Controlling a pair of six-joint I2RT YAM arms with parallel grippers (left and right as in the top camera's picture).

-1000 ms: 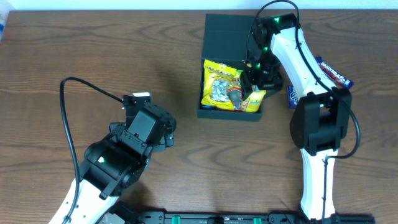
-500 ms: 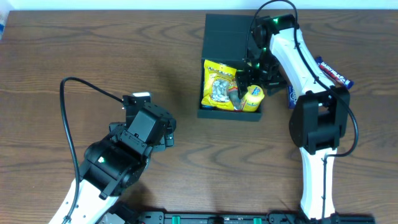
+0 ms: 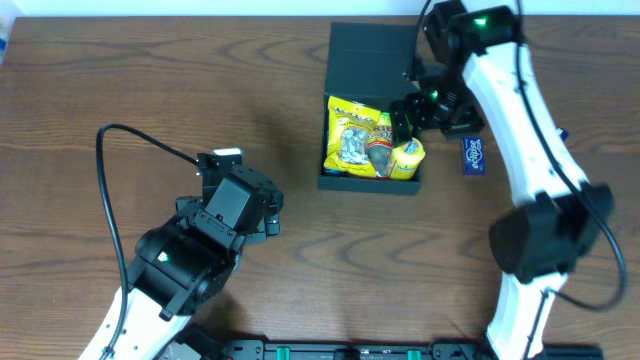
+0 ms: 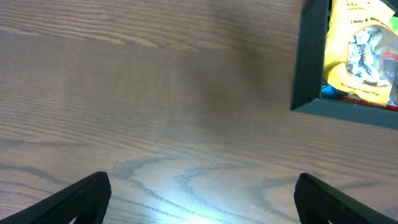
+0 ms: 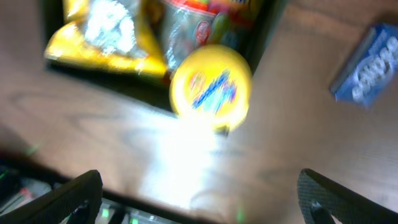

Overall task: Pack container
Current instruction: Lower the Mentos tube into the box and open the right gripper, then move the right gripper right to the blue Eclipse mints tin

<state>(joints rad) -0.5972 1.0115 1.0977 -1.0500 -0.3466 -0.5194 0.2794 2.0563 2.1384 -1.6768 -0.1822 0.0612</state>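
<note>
Right tool (image 5: 199, 200): fingers wide apart in the wrist view, nothing held between them. Compared with one second ago, it has been lifted out of the container (image 3: 368, 184) and drawn back toward the far right of the desk (image 3: 150, 80). It was then down inside the near right corner of the container.

A round yellow snack (image 3: 408, 154) has been left in that corner, against the yellow packets (image 3: 350, 135) already inside. Half a second ago this snack was seen right beside the fingers; it is now apart from them, so a release is judged to have been made. The right wrist view is blurred. Whether the snack lies fully below the rim or rides on the corner wall cannot be told.

The container stands at the far middle of the desk, its lid (image 3: 368, 58) folded back and open.

Left tool (image 4: 202, 202): fingers spread, nothing held, low over bare desk well to the left of the container. No change noted in that arm.

A blue packet (image 3: 473, 155) lies on the desk just right of the container, not yet packed. Packing is judged incomplete: this packet remains outside, and the lid has not been closed.
</note>
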